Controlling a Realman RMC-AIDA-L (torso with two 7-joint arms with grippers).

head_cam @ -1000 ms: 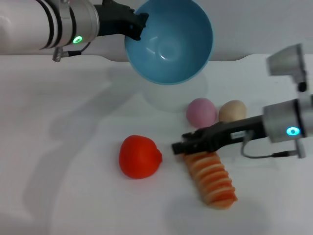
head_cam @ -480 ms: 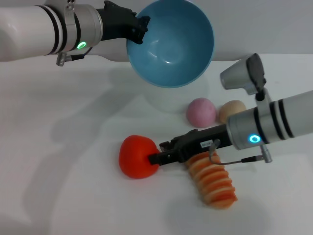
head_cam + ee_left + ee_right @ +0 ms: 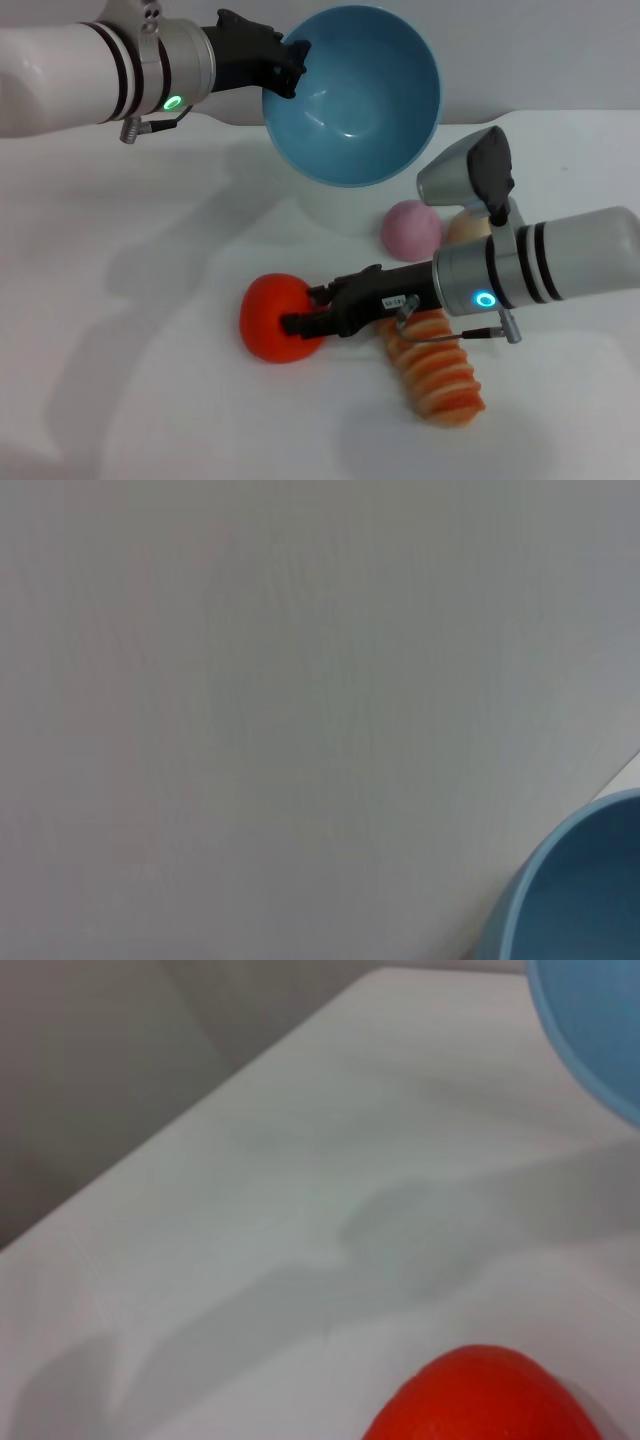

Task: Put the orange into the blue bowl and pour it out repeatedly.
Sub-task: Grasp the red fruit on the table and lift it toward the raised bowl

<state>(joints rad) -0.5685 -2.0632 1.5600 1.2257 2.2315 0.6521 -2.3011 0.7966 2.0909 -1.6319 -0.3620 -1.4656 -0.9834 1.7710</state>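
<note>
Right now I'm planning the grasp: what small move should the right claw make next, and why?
Probably close on the orange: the right claw sits against its side on the table, while the left claw holds the empty blue bowl tilted above.

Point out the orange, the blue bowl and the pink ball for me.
orange (image 3: 268, 318): head view, its rounded left side.
blue bowl (image 3: 352, 100): head view, inside wall near the bottom.
pink ball (image 3: 410, 229): head view, middle of its visible face.

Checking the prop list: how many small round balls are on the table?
2. The pink ball sits below the blue bowl, near the right pincer's arm; the tan ball lies right beside it, mostly hidden by that arm. Others may be hidden.
</note>
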